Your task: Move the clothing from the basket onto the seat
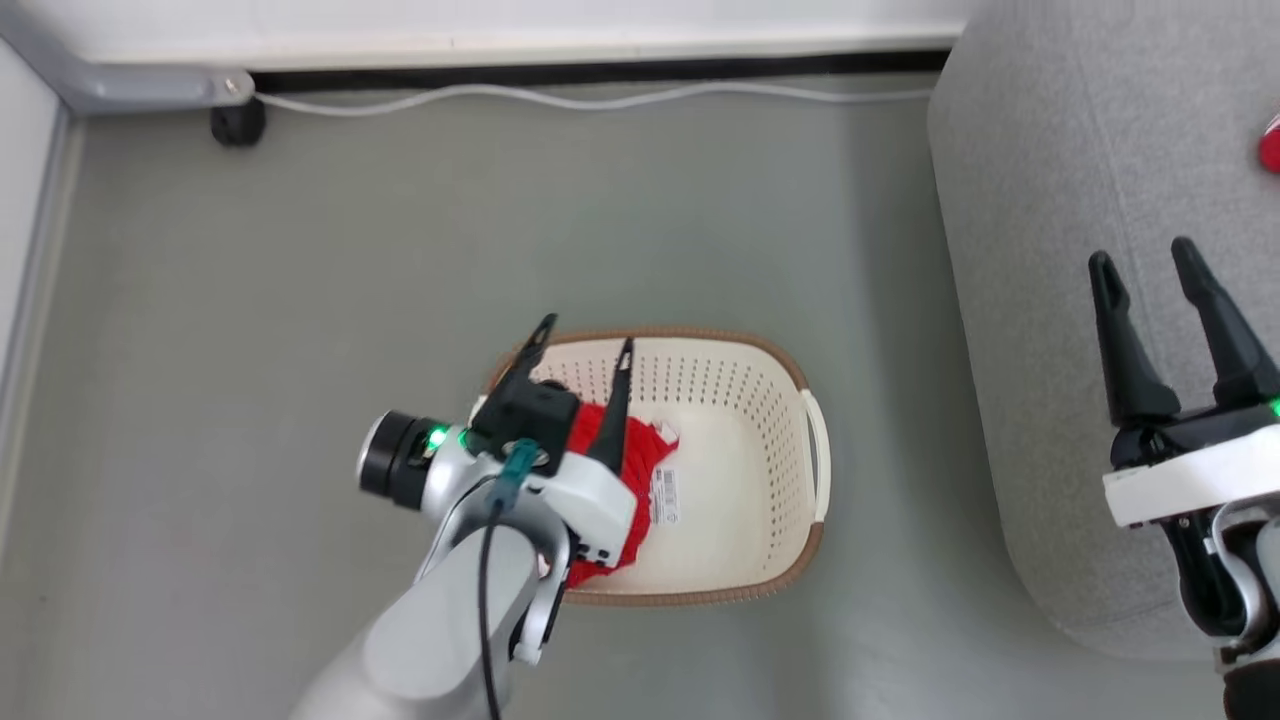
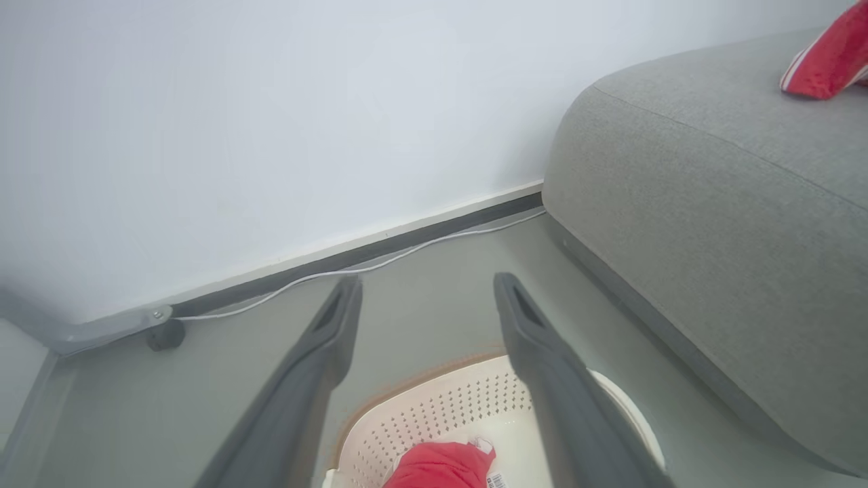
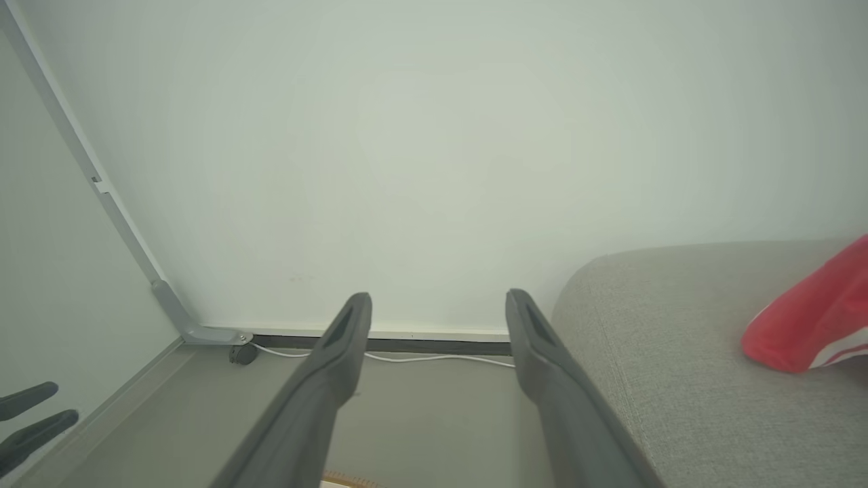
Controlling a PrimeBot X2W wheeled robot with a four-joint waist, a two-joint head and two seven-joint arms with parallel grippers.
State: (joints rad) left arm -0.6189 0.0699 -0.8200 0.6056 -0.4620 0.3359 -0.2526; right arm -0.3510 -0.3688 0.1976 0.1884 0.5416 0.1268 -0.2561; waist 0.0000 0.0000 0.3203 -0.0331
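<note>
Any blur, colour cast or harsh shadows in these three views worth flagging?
Head view: sharp, evenly lit, only a faint shadow beside the seat. Left wrist view: the left claw is smeared and out of focus up close, the seat behind crisp. Right wrist view: greenish cast over the wall, and the right claw is soft too.
</note>
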